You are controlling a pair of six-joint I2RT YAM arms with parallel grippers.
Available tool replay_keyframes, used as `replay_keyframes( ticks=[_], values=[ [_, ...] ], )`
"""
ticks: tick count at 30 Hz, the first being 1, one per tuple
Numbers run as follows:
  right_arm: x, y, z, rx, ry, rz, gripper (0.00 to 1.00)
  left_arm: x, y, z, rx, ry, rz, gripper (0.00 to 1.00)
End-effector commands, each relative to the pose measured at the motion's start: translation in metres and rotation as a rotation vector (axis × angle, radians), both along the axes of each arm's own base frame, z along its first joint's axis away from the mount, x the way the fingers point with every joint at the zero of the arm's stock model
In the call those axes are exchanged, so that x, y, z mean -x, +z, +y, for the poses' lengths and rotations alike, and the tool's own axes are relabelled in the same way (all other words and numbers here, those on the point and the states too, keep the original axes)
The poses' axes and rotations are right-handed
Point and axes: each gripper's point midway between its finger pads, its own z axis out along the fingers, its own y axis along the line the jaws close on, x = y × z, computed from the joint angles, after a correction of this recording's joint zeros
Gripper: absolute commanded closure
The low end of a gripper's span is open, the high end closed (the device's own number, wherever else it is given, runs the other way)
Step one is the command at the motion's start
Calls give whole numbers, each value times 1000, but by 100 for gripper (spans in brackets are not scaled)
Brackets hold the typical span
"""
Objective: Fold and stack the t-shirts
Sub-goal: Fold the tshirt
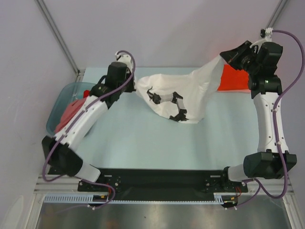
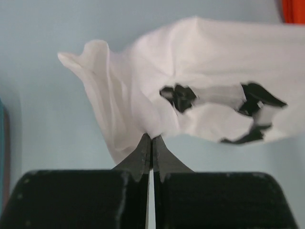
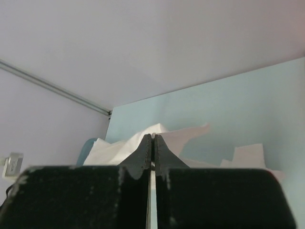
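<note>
1 blue-grey basin (image 1: 58,106), perhaps plastic, left

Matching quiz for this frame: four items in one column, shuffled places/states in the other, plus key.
Items:
1. white t-shirt
2. orange-red t-shirt
3. pink t-shirt
4. basin

Places/states:
A. piled inside the basin
B. at the left edge of the table
C. held up between the left gripper and right gripper, both shut on it
D. lying on the table at far right, partly hidden

Pairs: 1-C, 2-D, 3-A, 4-B
</note>
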Motion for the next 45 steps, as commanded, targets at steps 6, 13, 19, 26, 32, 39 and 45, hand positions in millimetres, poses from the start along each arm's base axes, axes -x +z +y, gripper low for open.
replay_keyframes(
  ticks=[6,13,19,26,32,39,45],
  values=[
    [100,-82,34,-79,115,268,100,150,-139,38,97,68,335,77],
    [191,-179,20,-17,18,555,100,148,-117,43,95,51,257,31],
    [202,-223,10,-35,-30,694,100,65,-103,19,65,-40,245,25],
    [184,-211,14,-39,15,641,100,-58,-132,16,-102,-43,319,45],
    [175,-209,14,-48,34,631,100,-118,-162,16,-183,19,348,40],
    [164,-207,15,-50,58,629,100,-139,-190,27,-259,68,343,44],
    [156,-204,16,-50,70,616,100,-131,-220,36,-288,82,393,42]
  ],
)
